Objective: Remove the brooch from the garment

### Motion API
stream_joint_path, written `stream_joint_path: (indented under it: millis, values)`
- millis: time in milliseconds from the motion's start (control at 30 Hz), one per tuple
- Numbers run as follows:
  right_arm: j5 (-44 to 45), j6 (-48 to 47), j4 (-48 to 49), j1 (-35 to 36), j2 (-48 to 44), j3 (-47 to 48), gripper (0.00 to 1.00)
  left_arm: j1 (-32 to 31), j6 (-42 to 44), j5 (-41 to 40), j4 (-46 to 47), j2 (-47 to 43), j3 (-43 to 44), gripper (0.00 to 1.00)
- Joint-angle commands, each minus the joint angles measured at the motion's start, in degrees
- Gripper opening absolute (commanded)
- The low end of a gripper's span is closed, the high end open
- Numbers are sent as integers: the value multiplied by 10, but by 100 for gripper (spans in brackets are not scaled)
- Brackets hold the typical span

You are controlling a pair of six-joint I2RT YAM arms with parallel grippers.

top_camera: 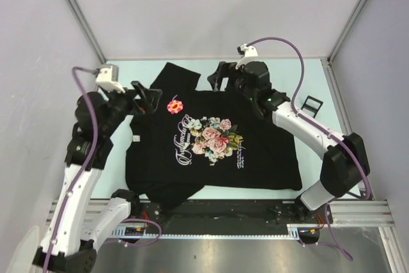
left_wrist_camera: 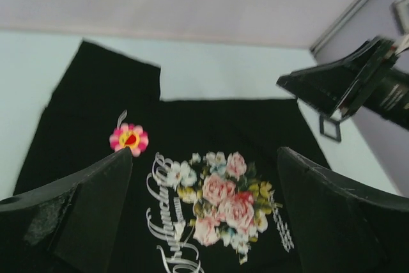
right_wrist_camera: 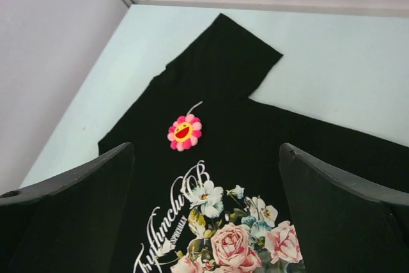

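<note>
The shirt (top_camera: 255, 158) lies flat on the table (top_camera: 323, 84), collar to the left, with one sleeve near and one far. The rose print (top_camera: 214, 137) fills its middle. A small black frame (top_camera: 311, 105) lies on the table just right of the shirt. The brooch (top_camera: 174, 106) sits on the chest, far-left of the print, close to the end of the lettering. The left gripper (top_camera: 148, 98) hovers just left of the brooch, jaws spread wide and empty. In its wrist view the brooch (left_wrist_camera: 129, 139) shows just past the left fingertip. The right gripper (top_camera: 219, 76) hangs over the shirt's far edge, right of the brooch, jaws also wide apart and holding nothing.
</note>
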Motion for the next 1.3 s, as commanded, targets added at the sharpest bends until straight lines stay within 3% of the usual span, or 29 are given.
stream_joint_path:
  millis: [0, 400, 567, 667, 767, 900, 1000, 1033, 1067, 1100, 1267]
  values:
    - [36, 6, 22, 4, 15, 36, 100, 5, 8, 21, -37, 36, 8, 100]
    - [-50, 20, -2, 10, 156, 123, 100, 0, 13, 1, -16, 275, 67, 100]
    - [-114, 49, 20, -13, 203, 130, 100, -21, 65, -89, -53, 427, 164, 98]
    - [-125, 59, 25, -21, 236, 139, 99, -52, 95, -144, -113, 537, 251, 92]
    - [-128, 70, 27, -25, 271, 153, 100, -85, 108, -212, -160, 631, 328, 75]
    - [-135, 92, 34, -31, 303, 166, 93, -121, 111, -304, -151, 684, 346, 67]
    - [-135, 102, 34, -34, 314, 169, 87, -138, 104, -325, -148, 721, 349, 68]
    - [-135, 103, 34, -37, 315, 169, 86, -145, 103, -327, -145, 729, 350, 71]
    - [-133, 102, 34, -38, 317, 168, 85, -147, 101, -330, -144, 743, 351, 82]
    - [-130, 96, 28, -39, 317, 169, 84, -151, 99, -344, -146, 749, 352, 84]
    - [-122, 84, 19, -47, 313, 169, 77, -160, 96, -384, -141, 772, 352, 78]
